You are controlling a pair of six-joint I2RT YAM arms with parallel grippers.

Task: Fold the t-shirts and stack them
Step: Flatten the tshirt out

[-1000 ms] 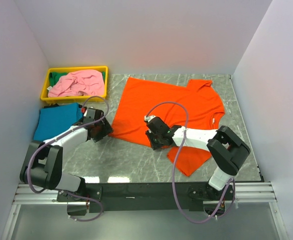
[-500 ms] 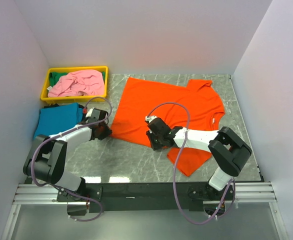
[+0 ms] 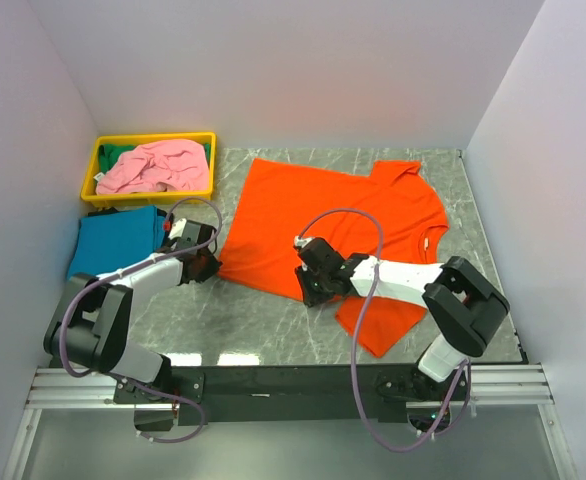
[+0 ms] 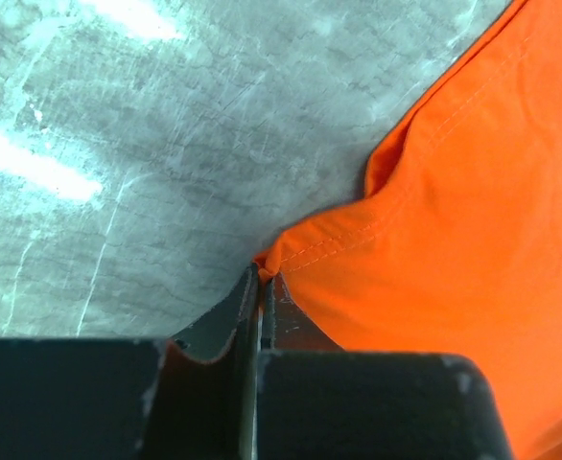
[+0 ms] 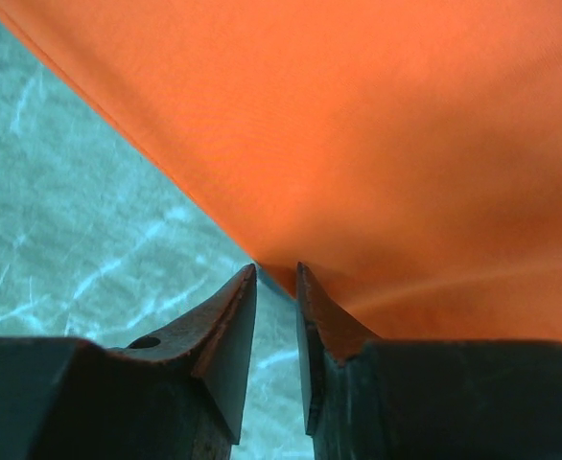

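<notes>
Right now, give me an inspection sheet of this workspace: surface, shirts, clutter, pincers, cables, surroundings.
Surface: grey marbled tabletop, patches of glare.
Job's things: orange t-shirt spread flat mid-table; teal t-shirt in a flat rectangle at the left; pink t-shirt crumpled in the yellow tray.
Clutter: green cloth under the pink one in the tray.
Grippers: left pincer shut on the orange shirt's near-left corner; right pincer slightly open at its near edge, nothing between the jaws.
Cables: purple cables loop above both arms, the right one over the orange shirt.
Surroundings: white walls on three sides.
</notes>
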